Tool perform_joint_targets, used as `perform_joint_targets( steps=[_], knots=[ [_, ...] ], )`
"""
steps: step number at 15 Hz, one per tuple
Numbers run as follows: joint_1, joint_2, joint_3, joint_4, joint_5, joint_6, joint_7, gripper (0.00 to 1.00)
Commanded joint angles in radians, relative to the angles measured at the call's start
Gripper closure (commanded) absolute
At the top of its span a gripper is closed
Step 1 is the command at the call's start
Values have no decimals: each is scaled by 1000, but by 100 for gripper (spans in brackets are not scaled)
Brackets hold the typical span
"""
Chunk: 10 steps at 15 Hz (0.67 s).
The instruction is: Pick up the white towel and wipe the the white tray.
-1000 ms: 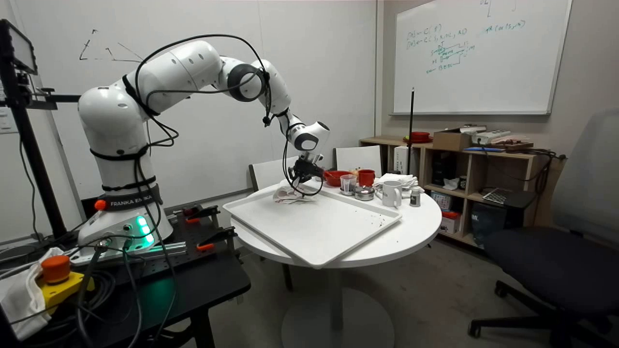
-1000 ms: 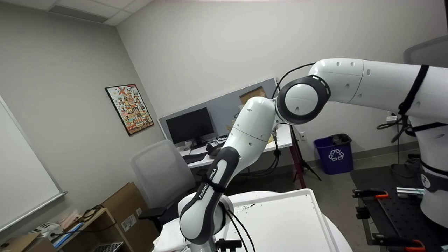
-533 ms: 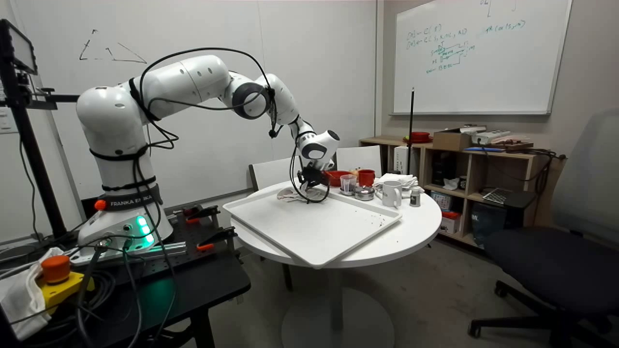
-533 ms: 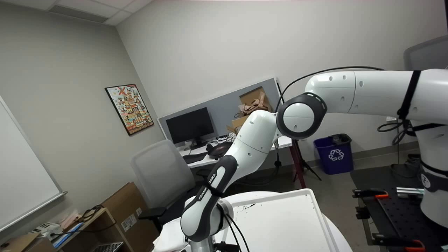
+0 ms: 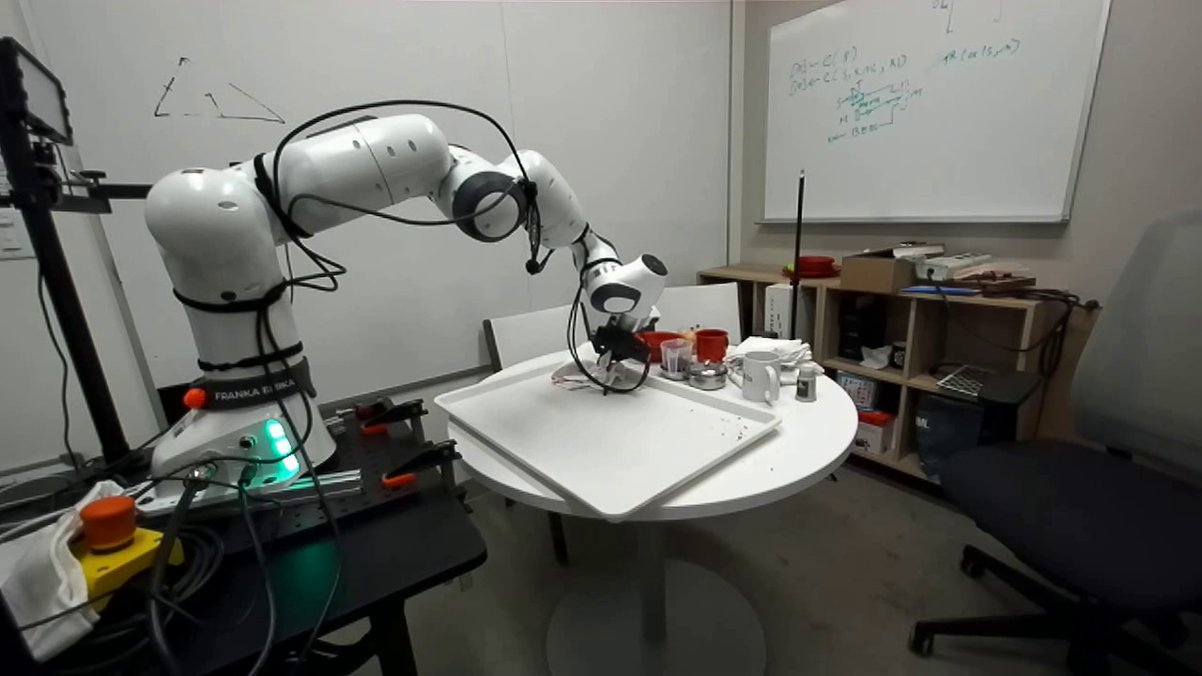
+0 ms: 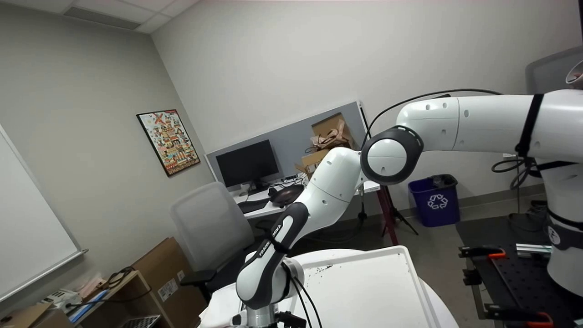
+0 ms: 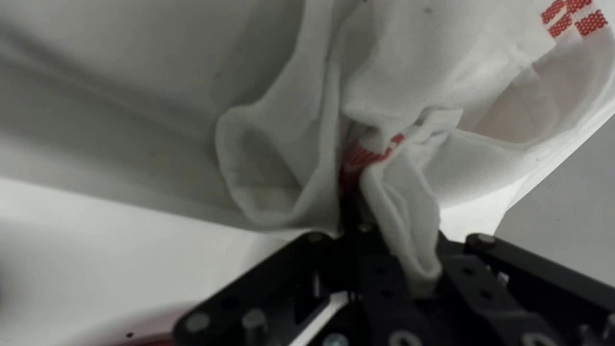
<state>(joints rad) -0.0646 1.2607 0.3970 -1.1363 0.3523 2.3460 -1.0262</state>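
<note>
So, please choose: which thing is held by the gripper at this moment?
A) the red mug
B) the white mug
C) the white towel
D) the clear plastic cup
C: in the wrist view, folds of the white towel run bunched into the closed gripper.

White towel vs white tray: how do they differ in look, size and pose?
Look: the white towel has red checks; the white tray shows no pattern, just some dark specks on it.
Size: the towel looks far smaller than the tray.
Pose: the towel is bunched up in the shut gripper; the tray lies flat on the round table.
Shared: both are mainly white.
</note>
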Motion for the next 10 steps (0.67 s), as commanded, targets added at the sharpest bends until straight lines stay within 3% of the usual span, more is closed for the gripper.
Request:
perform_joint_targets(
  steps=[1,5,10],
  knots=[
    [-3,-47,-3,-62,2,48,6,98],
    [12,-108,-20,-158,-21,91,12,98],
    [88,-186,-101,-248,-100,135,156,98]
  ],
)
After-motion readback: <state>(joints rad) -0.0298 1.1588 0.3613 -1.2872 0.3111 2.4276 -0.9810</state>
